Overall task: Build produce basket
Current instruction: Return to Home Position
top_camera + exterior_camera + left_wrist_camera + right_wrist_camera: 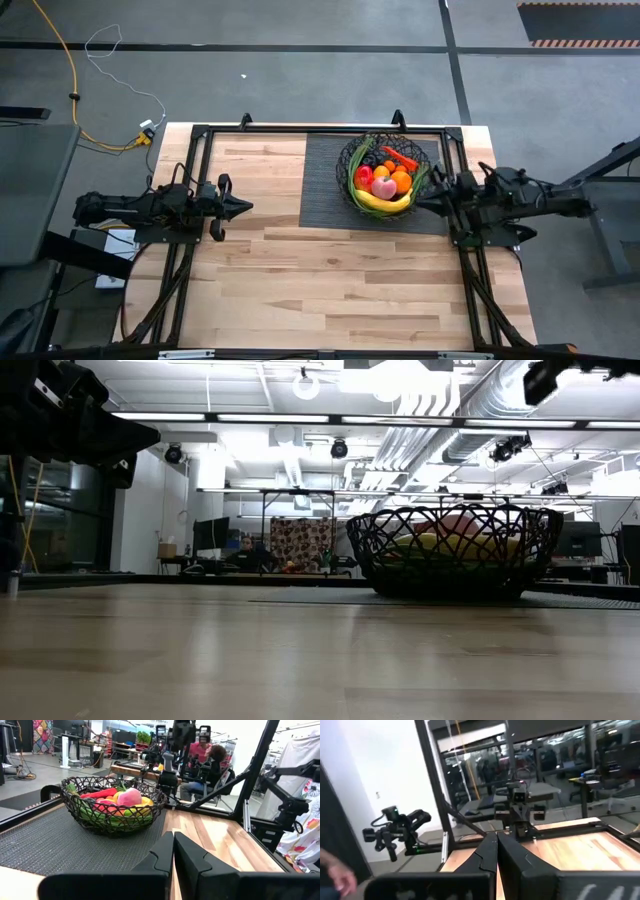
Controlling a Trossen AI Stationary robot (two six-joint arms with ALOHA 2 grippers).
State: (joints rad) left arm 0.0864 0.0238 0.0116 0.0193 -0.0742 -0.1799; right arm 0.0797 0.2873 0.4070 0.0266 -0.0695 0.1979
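The black wire basket (388, 175) stands on the dark ribbed mat (325, 195) at the table's far right. The produce fills it: a yellow banana (385, 203), a pink-red apple (384, 187), oranges (400, 180), an orange carrot (400, 157), a red pepper (364, 177) and green onions (362, 150). My left gripper (245, 207) is shut and level at the table's left, pointing toward the basket (114, 805). My right gripper (420, 202) is shut beside the basket's right rim, raised above it, holding nothing.
Black frame rails (320, 130) run around the table's far edge and sides. Bare wood (330, 290) lies between the arms and toward the near edge. A seated person (210, 755) shows beyond the table, and a hand (335, 870) at the right wrist view's edge.
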